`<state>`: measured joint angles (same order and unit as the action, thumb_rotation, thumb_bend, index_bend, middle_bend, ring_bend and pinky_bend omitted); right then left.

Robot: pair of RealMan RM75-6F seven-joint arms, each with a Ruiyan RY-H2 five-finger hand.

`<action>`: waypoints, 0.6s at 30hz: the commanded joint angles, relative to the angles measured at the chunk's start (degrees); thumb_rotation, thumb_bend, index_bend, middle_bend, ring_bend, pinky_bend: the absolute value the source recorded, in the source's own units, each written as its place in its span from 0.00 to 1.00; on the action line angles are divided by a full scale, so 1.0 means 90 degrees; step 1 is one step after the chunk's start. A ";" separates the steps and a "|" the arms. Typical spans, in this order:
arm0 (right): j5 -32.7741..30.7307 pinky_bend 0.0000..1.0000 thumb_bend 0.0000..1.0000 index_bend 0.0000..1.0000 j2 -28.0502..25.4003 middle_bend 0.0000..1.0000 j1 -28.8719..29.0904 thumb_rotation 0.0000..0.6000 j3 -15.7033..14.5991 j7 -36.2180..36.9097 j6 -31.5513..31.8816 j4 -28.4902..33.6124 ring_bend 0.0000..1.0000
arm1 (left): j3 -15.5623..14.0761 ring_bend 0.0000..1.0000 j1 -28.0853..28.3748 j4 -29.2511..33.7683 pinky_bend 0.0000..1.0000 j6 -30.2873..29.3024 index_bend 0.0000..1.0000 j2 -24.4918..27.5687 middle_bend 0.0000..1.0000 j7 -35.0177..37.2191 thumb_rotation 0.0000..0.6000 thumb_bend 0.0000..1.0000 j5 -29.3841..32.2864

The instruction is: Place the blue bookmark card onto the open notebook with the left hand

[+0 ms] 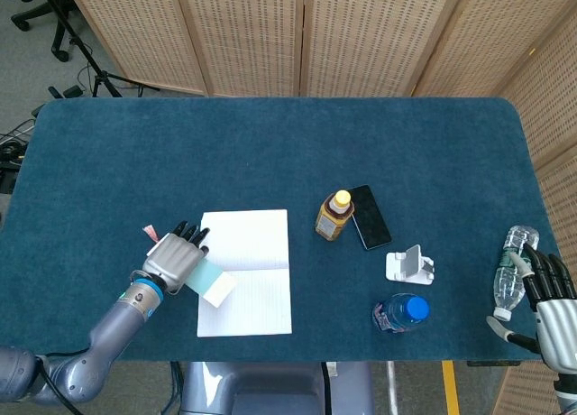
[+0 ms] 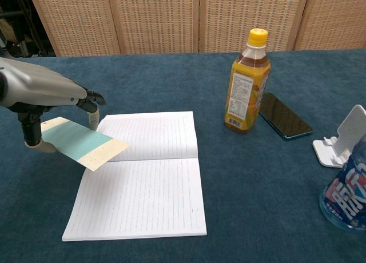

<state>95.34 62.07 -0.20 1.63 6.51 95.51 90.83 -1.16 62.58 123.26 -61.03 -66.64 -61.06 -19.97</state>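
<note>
On dark blue felt-covered table (image 1: 270, 144), front-left area, open white lined notebook (image 1: 248, 275) lies flat. Left hand (image 1: 173, 260) pinches the blue bookmark card w/ cream ends (image 2: 80, 140) betw. thumb at its near edge and fingers at its far edge; card's far end overhangs notebook's left edge, slightly raised and tilted, not lying flat on the page (chest view shows this best).

Nothing stands betw. card and the pages. Small pink/red tassel of the card sticks out just behind left hand. Well to the right of notebook: amber tea bottle w/ yellow cap (image 2: 247, 80), upright, and black smartphone (image 2: 284, 115) flat just beside it, touching or nearly so, can't tell. Further right, white plastic phone stand (image 1: 408, 263), then a blue-capped water bottle w/ blue label (image 1: 402, 311) nr front edge.

Right hand (image 1: 552, 302) sits at table's right edge, fingers apart, holding nothing, next to a clear plastic bottle (image 1: 511, 263) lying at the edge; contact unclear.
</note>
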 commanded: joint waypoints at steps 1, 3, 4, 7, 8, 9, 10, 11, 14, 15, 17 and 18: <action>-0.0001 0.00 0.00 0.00 -0.0014 0.00 0.0000 1.00 0.0006 0.0041 0.0007 -0.0009 0.00 | 0.0013 0.00 0.0284 0.0187 0.00 -0.0359 0.34 -0.0193 0.00 -0.0209 1.00 0.30 0.0462; -0.0013 0.00 0.00 0.00 -0.0022 0.00 0.0000 1.00 0.0014 0.0073 0.0008 -0.0008 0.00 | 0.0035 0.00 0.0382 0.0228 0.00 -0.0462 0.34 -0.0266 0.00 -0.0253 1.00 0.30 0.0687; -0.0017 0.00 0.00 0.00 -0.0028 0.00 0.0001 1.00 0.0017 0.0091 0.0009 -0.0009 0.00 | 0.0059 0.00 0.0459 0.0249 0.00 -0.0540 0.34 -0.0318 0.00 -0.0281 1.00 0.30 0.0862; -0.0018 0.00 0.00 0.00 -0.0037 0.00 0.0000 1.00 0.0021 0.0119 0.0016 -0.0011 0.00 | 0.0116 0.00 0.0606 0.0269 0.00 -0.0674 0.34 -0.0422 0.00 -0.0326 1.00 0.30 0.1200; -0.0018 0.00 0.00 0.00 -0.0039 0.00 -0.0001 1.00 0.0023 0.0123 0.0017 -0.0012 0.00 | 0.0137 0.00 0.0658 0.0266 0.00 -0.0727 0.34 -0.0463 0.00 -0.0346 1.00 0.30 0.1296; -0.0018 0.00 0.00 0.00 -0.0042 0.00 0.0001 1.00 0.0025 0.0130 0.0017 -0.0012 0.00 | 0.0150 0.00 0.0705 0.0261 0.00 -0.0777 0.34 -0.0504 0.00 -0.0370 1.00 0.30 0.1374; -0.0019 0.00 0.00 0.00 -0.0045 0.00 0.0001 1.00 0.0026 0.0138 0.0016 -0.0012 0.00 | 0.0163 0.00 0.0748 0.0254 0.00 -0.0832 0.34 -0.0544 0.00 -0.0390 1.00 0.30 0.1444; -0.0019 0.00 0.00 0.00 -0.0047 0.00 0.0002 1.00 0.0027 0.0145 0.0016 -0.0013 0.00 | 0.0178 0.00 0.0785 0.0245 0.00 -0.0888 0.34 -0.0587 0.00 -0.0400 1.00 0.30 0.1511; -0.0019 0.00 0.00 0.00 -0.0053 0.00 0.0006 1.00 0.0031 0.0149 0.0013 -0.0014 0.00 | 0.0256 0.00 0.0891 0.0193 0.00 -0.1050 0.34 -0.0751 0.00 -0.0409 1.00 0.30 0.1772; -0.0019 0.00 0.00 0.00 -0.0054 0.00 0.0006 1.00 0.0032 0.0153 0.0013 -0.0016 0.00 | 0.0289 0.00 0.0921 0.0175 0.00 -0.1106 0.34 -0.0805 0.00 -0.0403 1.00 0.30 0.1847; -0.0037 0.00 0.00 0.00 -0.0058 0.00 0.0003 1.00 0.0040 0.0168 0.0016 -0.0018 0.00 | 0.0361 0.00 0.0978 0.0142 0.00 -0.1204 0.34 -0.0909 0.00 -0.0391 1.00 0.30 0.2000; -0.0049 0.00 0.00 0.00 -0.0059 0.00 0.0003 1.00 0.0045 0.0179 0.0013 -0.0017 0.00 | 0.0394 0.00 0.1009 0.0137 0.00 -0.1245 0.34 -0.0950 0.00 -0.0394 1.00 0.30 0.2086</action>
<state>94.93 61.54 -0.17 2.01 8.09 95.63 90.68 1.76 71.06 124.77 -71.60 -74.40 -64.60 -2.24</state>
